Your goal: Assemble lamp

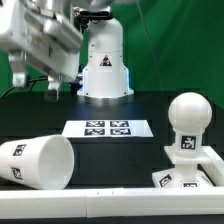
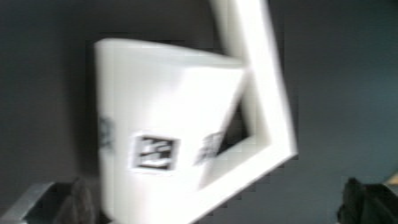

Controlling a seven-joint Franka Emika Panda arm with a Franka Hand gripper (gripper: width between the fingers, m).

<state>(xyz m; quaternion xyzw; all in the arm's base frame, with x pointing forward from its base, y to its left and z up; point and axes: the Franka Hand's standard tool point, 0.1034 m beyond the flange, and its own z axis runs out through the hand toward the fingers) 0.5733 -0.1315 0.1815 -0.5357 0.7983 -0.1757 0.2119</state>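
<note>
The lamp shade (image 1: pixel 38 161), a large white tapered cup with tags, lies on its side at the exterior view's lower left. The round bulb (image 1: pixel 187 118) stands upright on its stem at the right. The small flared base (image 1: pixel 183 179) sits just beneath it. My gripper (image 1: pixel 36 84) hangs high at the upper left, far from all three parts, open and empty. In the wrist view a blurred white tagged part (image 2: pixel 157 130) lies below my gripper (image 2: pixel 210 205). I cannot tell which part it is. My dark fingertips (image 2: pixel 43 203) show wide apart at the frame's corners.
The marker board (image 1: pixel 105 128) lies flat mid-table. The white robot pedestal (image 1: pixel 105 62) stands at the back. A white L-shaped rail (image 1: pixel 212 160) borders the table's right and front; it also shows in the wrist view (image 2: pixel 260 110) beside the tagged part.
</note>
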